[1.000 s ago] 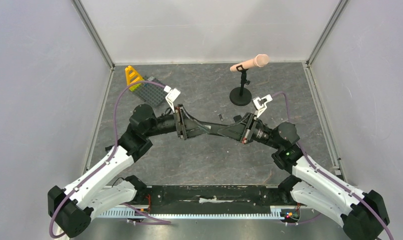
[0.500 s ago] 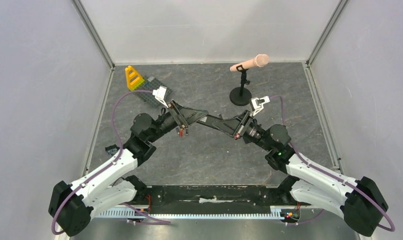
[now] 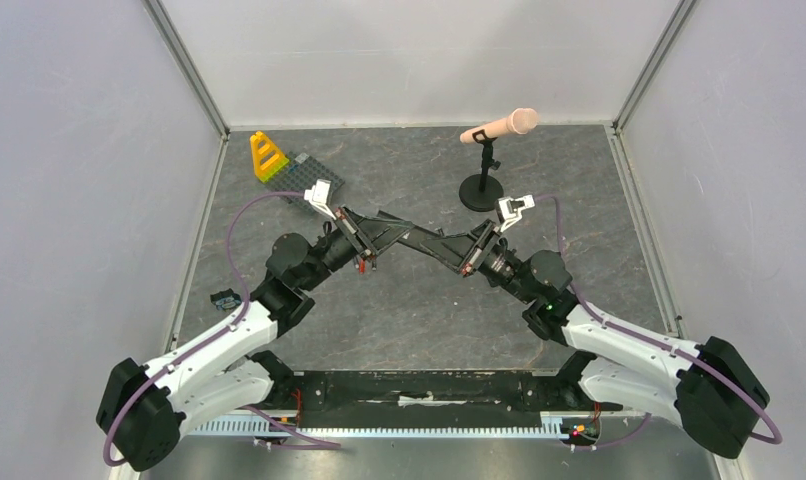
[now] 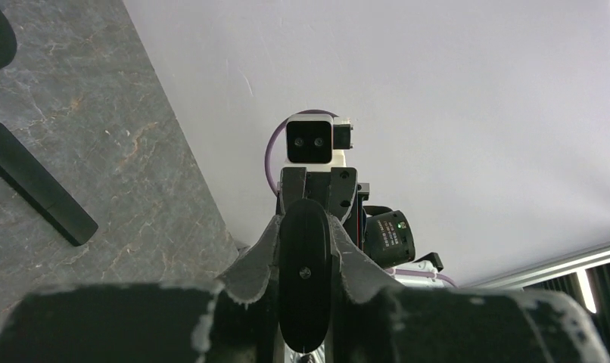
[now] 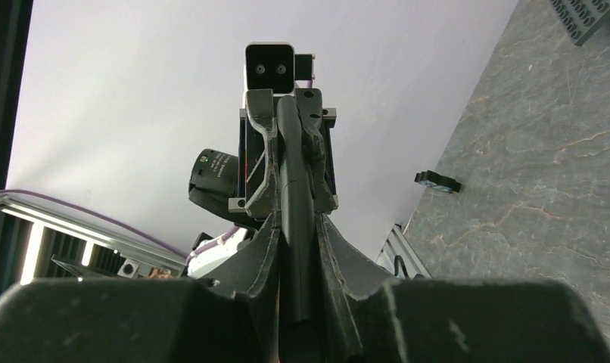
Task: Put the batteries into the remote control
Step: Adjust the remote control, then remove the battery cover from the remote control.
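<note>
The remote control [image 3: 411, 238], a slim black bar, hangs above the middle of the table between my two grippers. My left gripper [image 3: 392, 232] is shut on one end of it. In the left wrist view that end shows as a black oval [image 4: 305, 272] pressed between the pads of the left gripper [image 4: 305, 227]. My right gripper [image 3: 436, 244] is shut on the other end. In the right wrist view the remote control [image 5: 290, 151] runs from the right gripper [image 5: 296, 223] up into the facing jaws. The batteries lie on the table, beside my left gripper in the top view.
A second slim black bar [image 4: 37, 185] lies flat on the table. A microphone on a round stand [image 3: 482, 175] is at the back right. A yellow block [image 3: 267, 155] and a grey studded plate [image 3: 304, 182] sit at the back left. A small black part [image 3: 224, 298] lies by the left edge.
My left gripper has closed on the free end of the remote control. Both arms have shifted a little back, carrying the remote with them.
</note>
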